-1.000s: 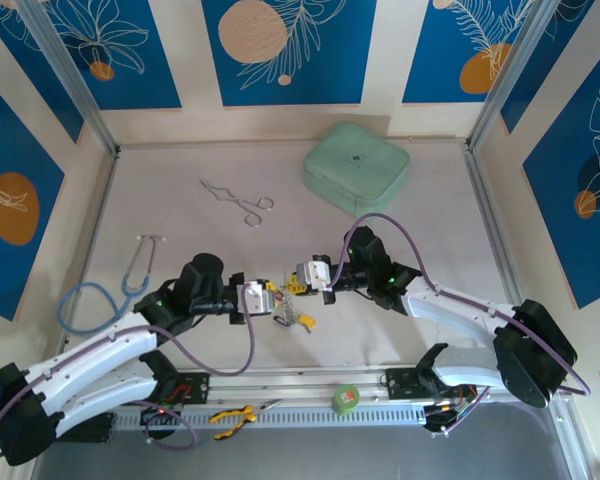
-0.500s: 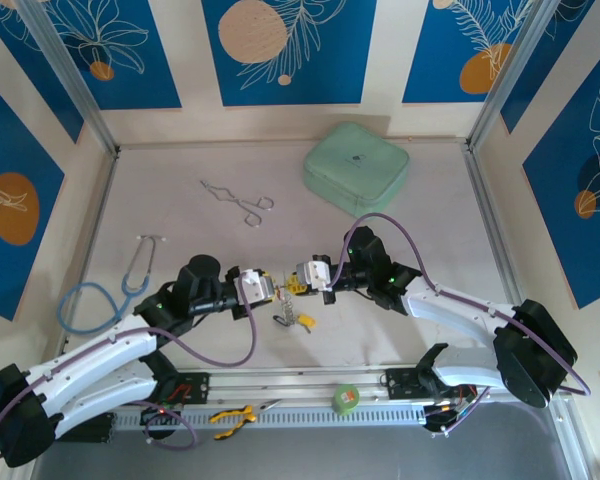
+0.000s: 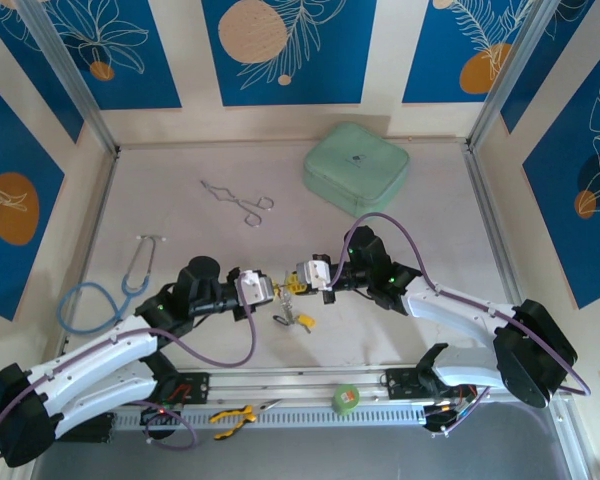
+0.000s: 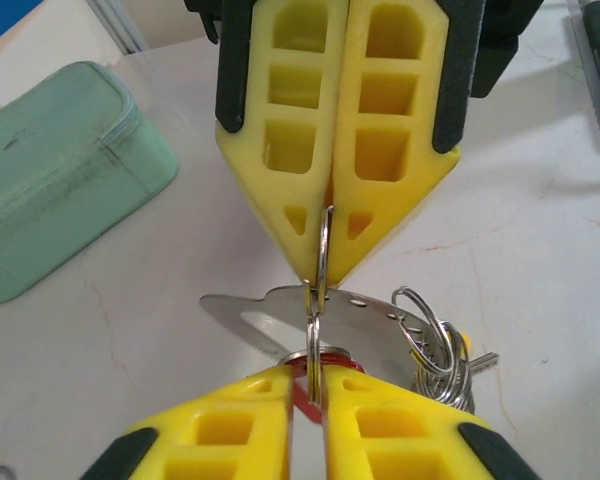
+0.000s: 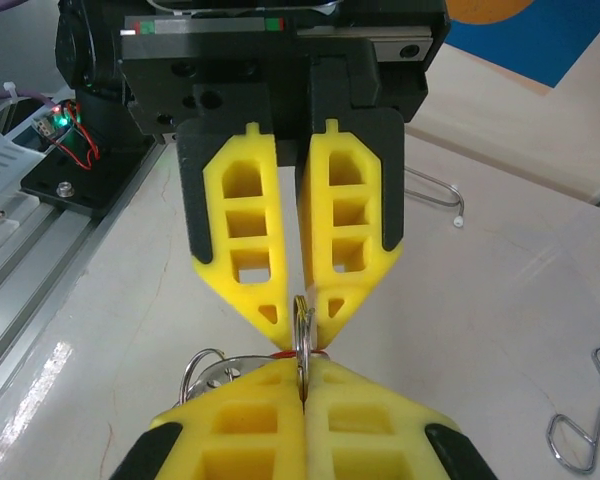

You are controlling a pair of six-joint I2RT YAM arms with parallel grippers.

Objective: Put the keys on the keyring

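keyring (image 4: pixel 324 238): thin silver loop, edge-on, upright, pinched in right gripper (image 4: pixel 321 272) tips, lower end between left gripper (image 4: pixel 308 378) fingertips | keys: red tag (image 4: pixel 327 353) at left tips; yellow-tagged bunch (image 4: pixel 438 348) clustered just beside them

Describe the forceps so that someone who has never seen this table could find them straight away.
Start at the mint-green zipped case at the far right of the table. To its left, on bare tabletop, lie the forceps: thin, silver, scissor-shaped, with two finger loops. Unlike the stethoscope near the left edge, they are all metal with no blue tubing.
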